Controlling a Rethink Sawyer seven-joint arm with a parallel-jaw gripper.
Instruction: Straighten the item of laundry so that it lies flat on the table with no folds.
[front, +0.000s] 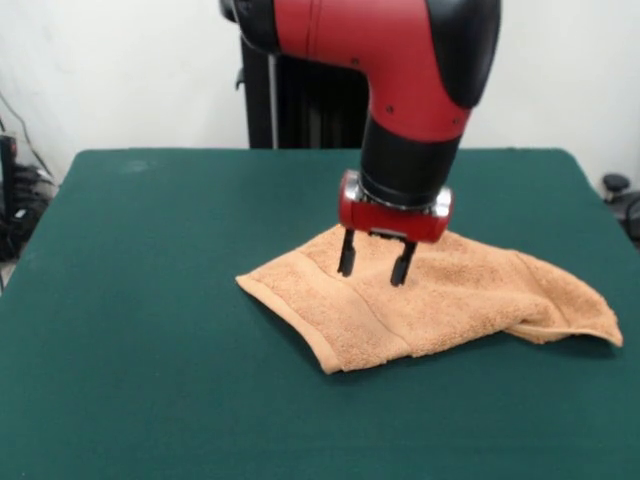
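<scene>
1. A dark green bench (150, 330) fills most of the front view; its left part is seen bare, with a faint pale smudge near the far left corner; dark cables and equipment (15, 200) are seen past the left edge, against a white wall.
2. An orange-tan towel (450, 300) is seen lying on the bench, right of centre and about midway between the near and far edges; it is not flat; its left part is spread out, with a woven border band (340, 325) running along the near left edge down to a corner that points toward the camera.
3. The fingers (375, 263) are held just above the towel's left-centre part; the two black tips are seen apart, with towel visible in the gap between them; nothing is gripped; whether the tips touch the cloth cannot be told.
4. The fingers are carried on a red block below a black wrist; the red and black arm (400, 60) comes down from the top of the view, in front of a black pedestal (300, 100) at the far edge of the bench.
5. The right part of the towel is seen rumpled; a fold is turned under near the right end, where the cloth narrows to a rounded tip close to the bench's right edge; a dark shadow is seen under that fold.
6. A dark object (620, 195) is seen beyond the right edge of the bench.
</scene>
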